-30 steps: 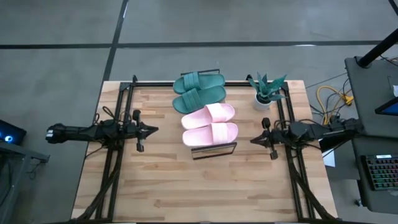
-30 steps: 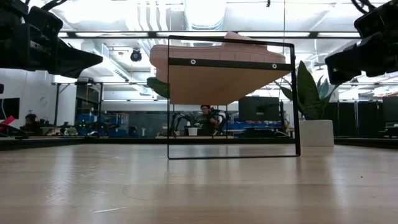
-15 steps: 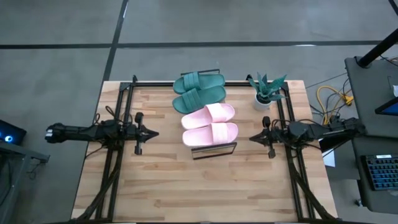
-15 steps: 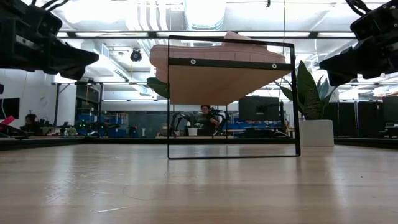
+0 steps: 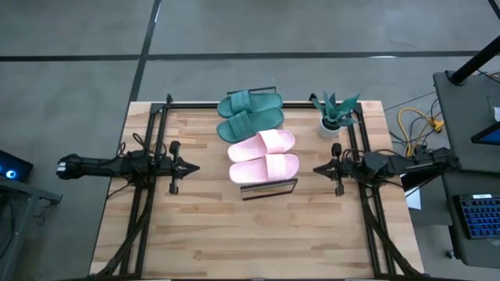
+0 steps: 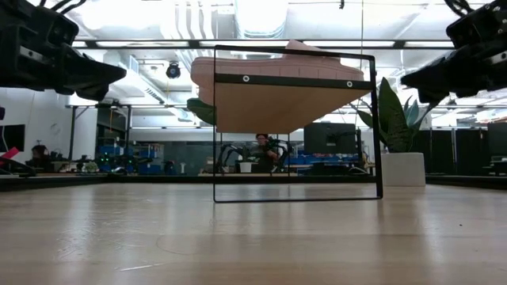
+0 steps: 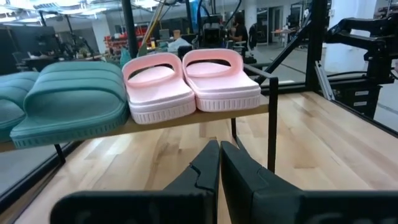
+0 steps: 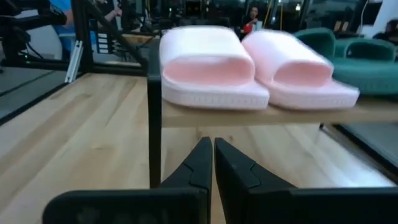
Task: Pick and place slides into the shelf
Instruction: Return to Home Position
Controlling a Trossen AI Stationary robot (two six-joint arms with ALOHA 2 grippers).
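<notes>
high view looks straight down on the whole table (image 5: 195,234). low view sits at tabletop height, facing the shelf (image 6: 293,107) end-on. wrist cameras look past the left pincer (image 7: 219,144) and right pincer (image 8: 207,142) from opposite sides, sharing the pink slides (image 7: 189,84) just ahead.

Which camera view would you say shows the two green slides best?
The high view: both green slides lie whole on the shelf. The left wrist view crops them; the right wrist and low views show only parts.
</notes>
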